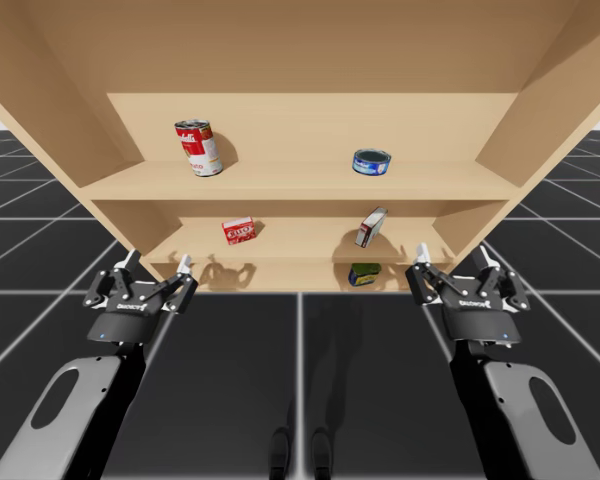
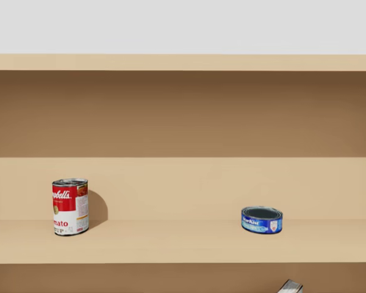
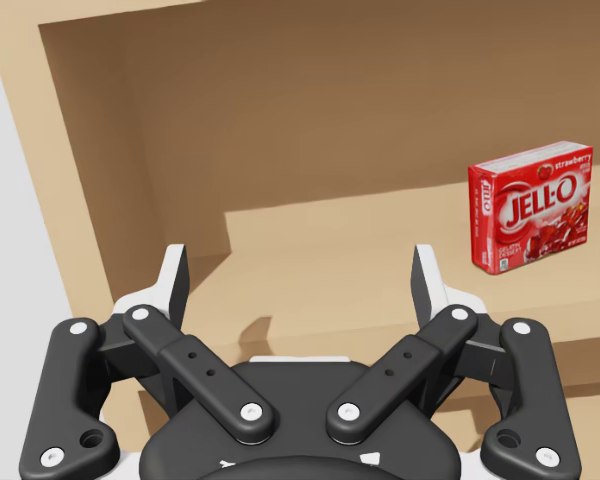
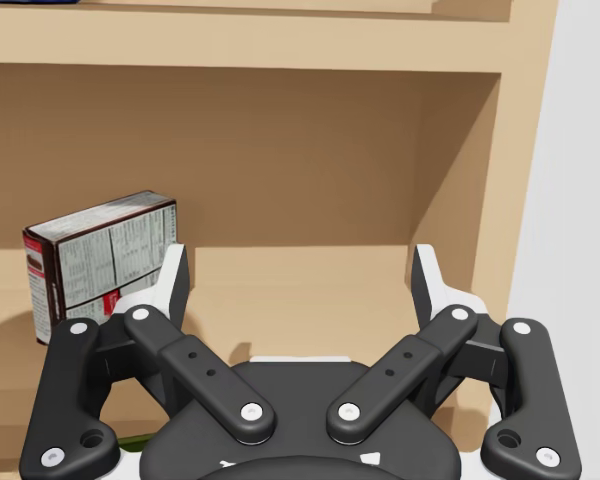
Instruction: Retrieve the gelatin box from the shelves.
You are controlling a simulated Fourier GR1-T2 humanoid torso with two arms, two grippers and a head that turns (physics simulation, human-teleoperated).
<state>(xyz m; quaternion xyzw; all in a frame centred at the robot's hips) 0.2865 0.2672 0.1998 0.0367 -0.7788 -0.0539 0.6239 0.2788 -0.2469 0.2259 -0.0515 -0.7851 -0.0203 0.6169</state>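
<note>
Left gripper (image 1: 158,262) is wide open and empty, and hovers in front of the shelves (image 1: 300,185), just outside the edge of the middle shelf (image 1: 300,238). Right gripper (image 1: 455,256) is the same, fingers spread and holding nothing, at the other end of that shelf.

Gelatin box (image 3: 530,207) is small and red. It stands upright on the left half of the middle shelf, back from the lip. From the left wrist it's ahead of the gripper and off to one side, past one finger, not between the fingers. No contact.

Handling, my guess: light, thin cardboard that dents under a hard squeeze, with smooth faces that may slip. It stands on a thin edge, so a nudge probably tips it. I'd take it across its two short ends at mid-height, squeezing moderately.

Pose: left arm (image 1: 80,400) and right arm (image 1: 525,400) come up from below, grippers pointing into the shelves. Left is closer; I'd shift it sideways, then reach in.

Dark box (image 1: 371,227) sits tilted on the right half. Red-and-white can (image 1: 198,147) and flat blue can (image 1: 371,162) are one shelf up.
</note>
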